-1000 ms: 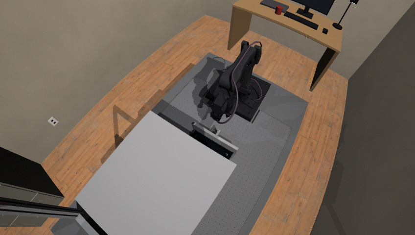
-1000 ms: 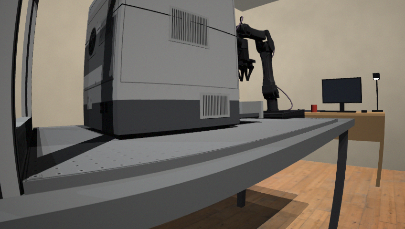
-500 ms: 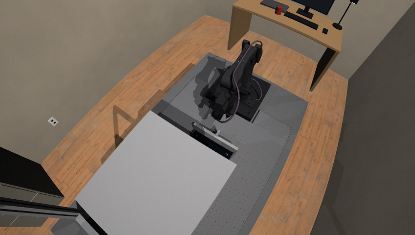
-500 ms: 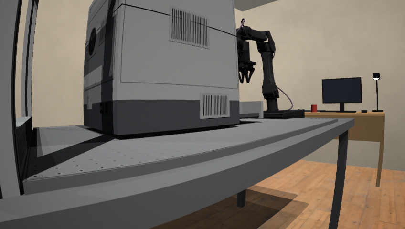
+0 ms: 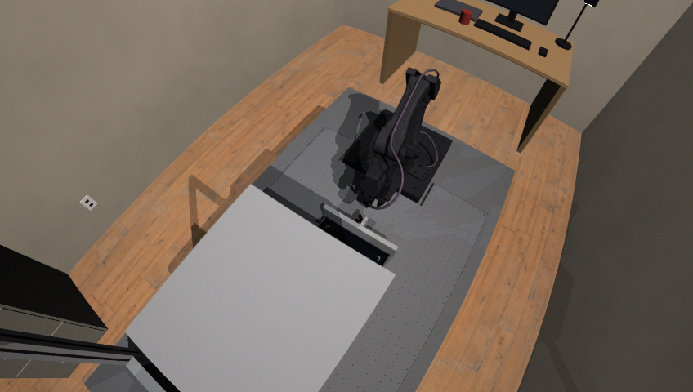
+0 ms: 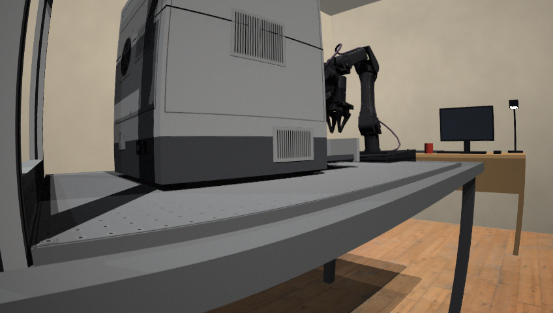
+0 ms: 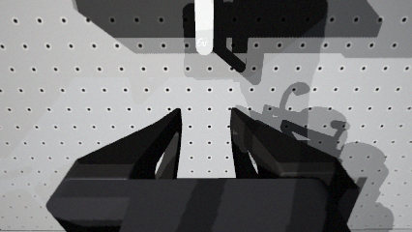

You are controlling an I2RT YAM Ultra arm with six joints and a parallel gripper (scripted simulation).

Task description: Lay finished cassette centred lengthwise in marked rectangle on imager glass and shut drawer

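Note:
The gel imager IM (image 5: 262, 291) (image 6: 233, 96) is a large grey box on the perforated table (image 5: 437, 272) (image 6: 194, 209). Its drawer (image 5: 384, 242) (image 6: 343, 148) stands pulled out a short way toward the arm, showing a strip of dark glass (image 5: 347, 236). The drawer's white handle (image 5: 364, 221) (image 7: 203, 26) sticks out from its front. My gripper (image 6: 336, 130) (image 7: 206, 116) hangs above the table just in front of that handle, fingers partly apart with nothing between them. I cannot make out the cassette FINISHED in any view.
The arm's black base plate (image 5: 432, 160) (image 6: 388, 156) sits behind the gripper. A wooden desk (image 5: 534, 58) (image 6: 500, 170) with a monitor and a red mug (image 5: 465, 16) (image 6: 428, 147) stands beyond the table. A dark cabinet (image 5: 33, 291) stands at the left.

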